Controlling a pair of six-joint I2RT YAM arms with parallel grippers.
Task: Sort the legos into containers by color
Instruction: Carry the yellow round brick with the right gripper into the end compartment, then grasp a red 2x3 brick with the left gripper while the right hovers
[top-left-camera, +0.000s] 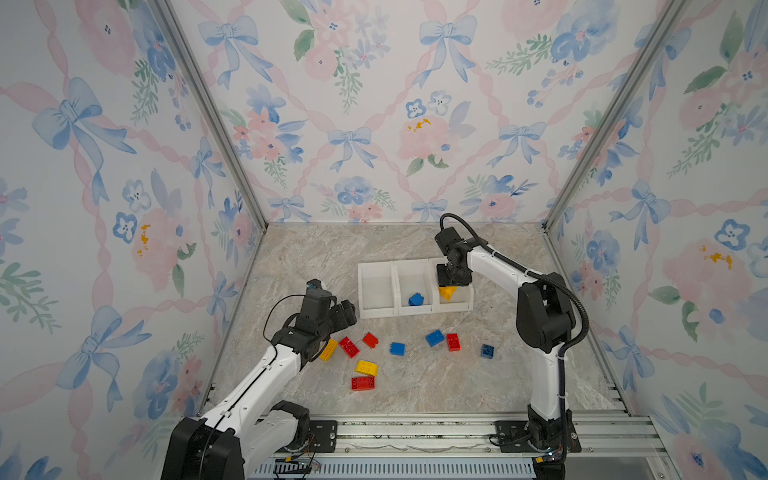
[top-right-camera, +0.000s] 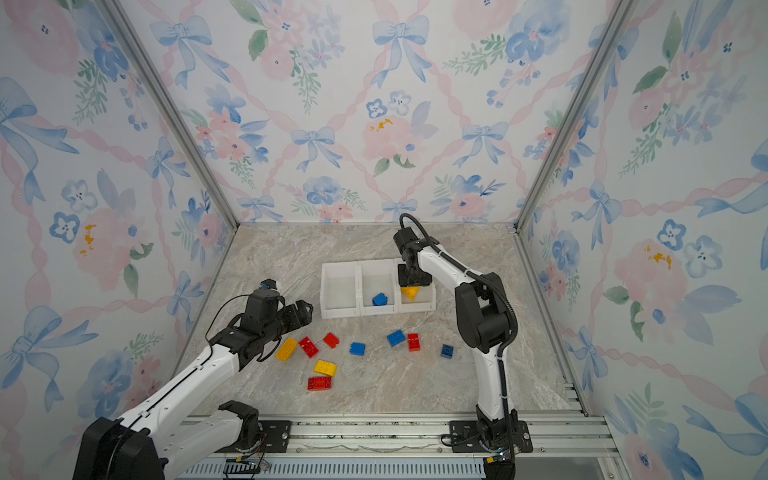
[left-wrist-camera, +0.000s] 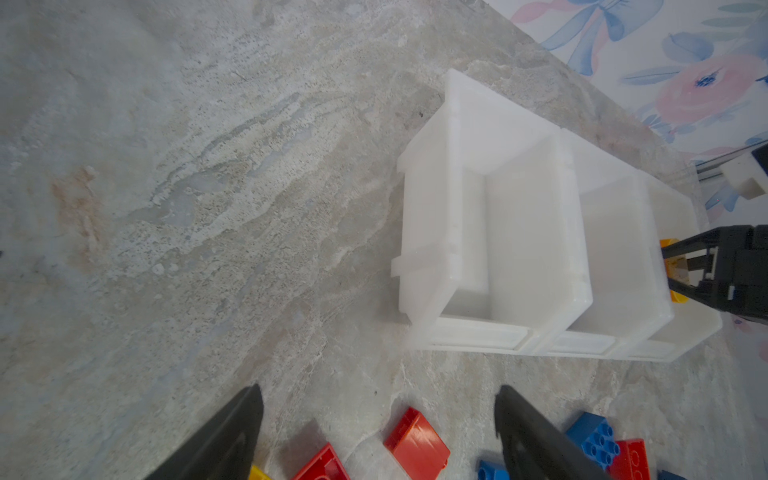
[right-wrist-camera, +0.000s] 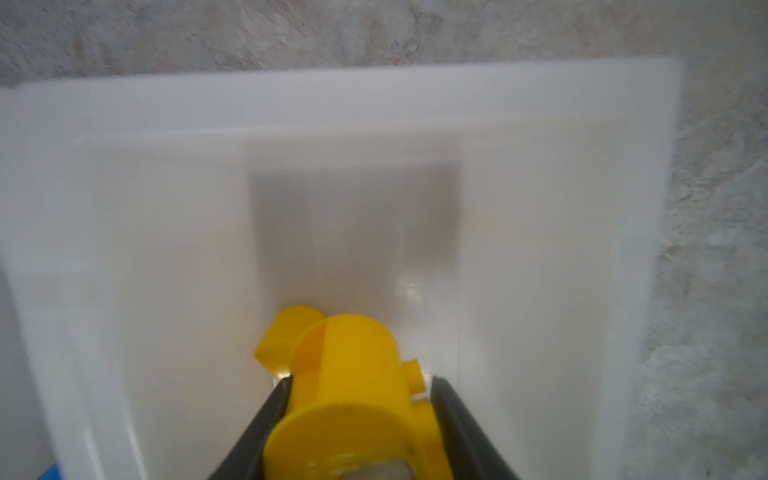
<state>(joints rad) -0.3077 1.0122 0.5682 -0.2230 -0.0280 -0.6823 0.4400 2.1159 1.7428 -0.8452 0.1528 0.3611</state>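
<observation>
Yellow brick (right-wrist-camera: 340, 361): clamped between the jaws of the right gripper (right-wrist-camera: 361, 380), over the opening of the right bin (top-left-camera: 455, 306) | Bins (top-left-camera: 376, 311): three, white, joined in a row on the table (top-left-camera: 415, 399) | Blue brick (top-left-camera: 415, 299): lying in the middle bin (top-left-camera: 415, 309) | Left gripper (left-wrist-camera: 378, 390): jaws spread, holding nothing, above the table | Loose bricks (top-left-camera: 366, 367): nine, red, blue and yellow, scattered in front of the bins.

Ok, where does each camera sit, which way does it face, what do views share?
Top views: high behind left arm and right arm, both visible, facing down at the table.
Left wrist: faces the containers past the open left gripper.
Right wrist: looks into the end container past the right gripper gripping the yellow lego.
Shared: that lego, in every view.
</observation>
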